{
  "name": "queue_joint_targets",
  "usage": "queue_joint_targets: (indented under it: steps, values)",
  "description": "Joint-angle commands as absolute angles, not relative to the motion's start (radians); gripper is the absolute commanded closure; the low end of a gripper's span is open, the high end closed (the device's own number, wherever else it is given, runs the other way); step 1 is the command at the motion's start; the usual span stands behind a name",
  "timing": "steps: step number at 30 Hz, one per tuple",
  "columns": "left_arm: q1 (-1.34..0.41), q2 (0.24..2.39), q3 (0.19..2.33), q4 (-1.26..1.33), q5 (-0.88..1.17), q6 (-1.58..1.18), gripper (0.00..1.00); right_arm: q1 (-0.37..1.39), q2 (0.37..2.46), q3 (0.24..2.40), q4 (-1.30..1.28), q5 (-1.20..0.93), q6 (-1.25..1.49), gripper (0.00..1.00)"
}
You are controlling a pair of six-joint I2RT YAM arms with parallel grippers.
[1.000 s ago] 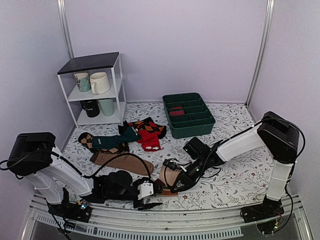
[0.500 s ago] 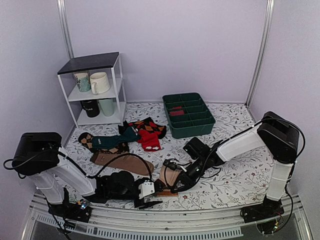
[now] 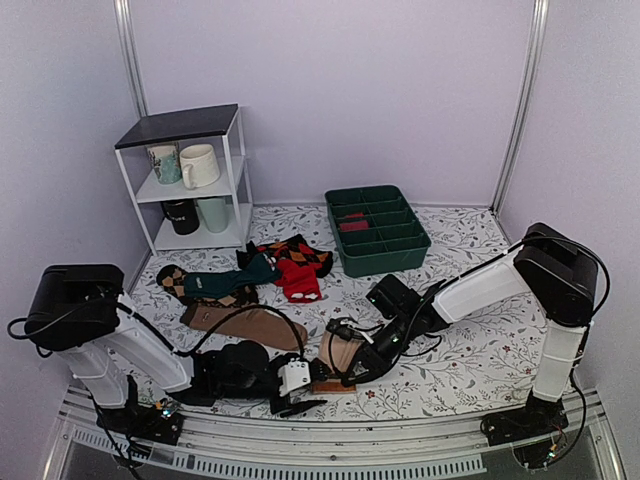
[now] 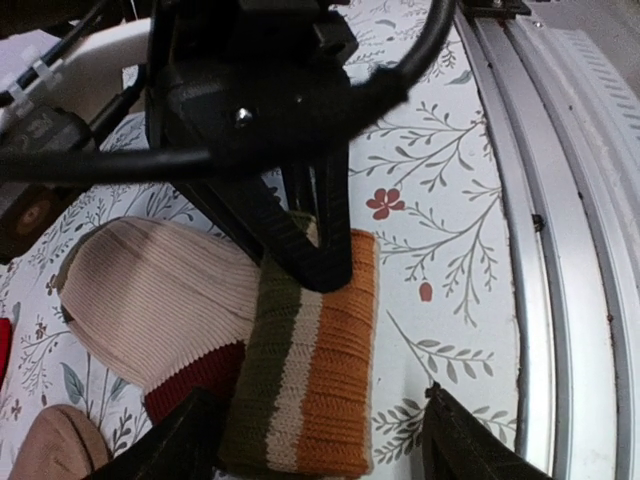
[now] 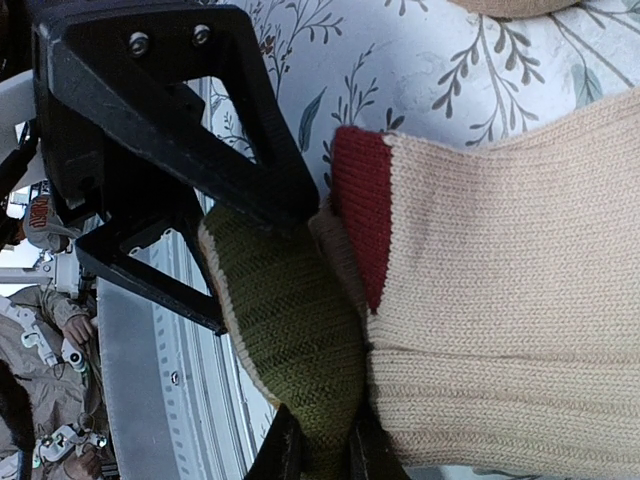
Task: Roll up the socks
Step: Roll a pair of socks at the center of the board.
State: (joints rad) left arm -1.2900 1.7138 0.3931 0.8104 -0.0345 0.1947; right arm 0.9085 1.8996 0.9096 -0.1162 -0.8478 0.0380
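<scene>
Near the table front edge, right gripper is clamped on the socks, left gripper jaws apart straddling them.

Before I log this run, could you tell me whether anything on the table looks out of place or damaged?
Nothing looks spilled or damaged. The untidy spot is the heap of loose socks left of the green tray, crumpled and overlapping. The striped socks lie close to the near rail.
</scene>
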Motion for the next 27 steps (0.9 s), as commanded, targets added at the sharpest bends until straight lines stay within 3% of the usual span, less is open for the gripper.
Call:
queue_joint_targets:
  steps: [1,6,9,11,13,15,21,24,27]
  values:
    - [-1.287,1.683,0.385,0.851,-0.045,0.211,0.31,0.911,1.966,0.880,-0.221,-0.785,0.044,0.93]
    - [-1.287,1.722,0.409,0.830,-0.026,0.208,0.46,0.911,1.968,0.882,-0.224,-0.788,0.044,0.93]
    - [-1.288,1.737,0.417,0.826,-0.020,0.201,0.64,0.911,1.968,0.881,-0.226,-0.786,0.044,0.93]
    - [-1.287,1.739,0.418,0.825,-0.023,0.197,0.68,0.910,1.970,0.880,-0.226,-0.785,0.044,0.93]
    - [-1.286,1.741,0.420,0.820,-0.022,0.195,0.81,0.910,1.973,0.879,-0.226,-0.786,0.046,0.93]
    - [-1.285,1.748,0.429,0.805,-0.021,0.190,1.00,0.910,1.973,0.882,-0.223,-0.785,0.049,0.93]
    - [-1.270,1.763,0.463,0.682,-0.014,0.086,1.00,0.911,1.914,0.883,-0.187,-0.757,0.056,0.86]
    - [-1.245,1.771,0.491,0.585,0.040,0.013,1.00,0.911,1.828,0.851,-0.094,-0.720,0.064,0.71]
    - [-1.236,1.790,0.505,0.530,0.088,-0.050,1.00,0.911,1.716,0.795,0.047,-0.654,0.059,0.66]
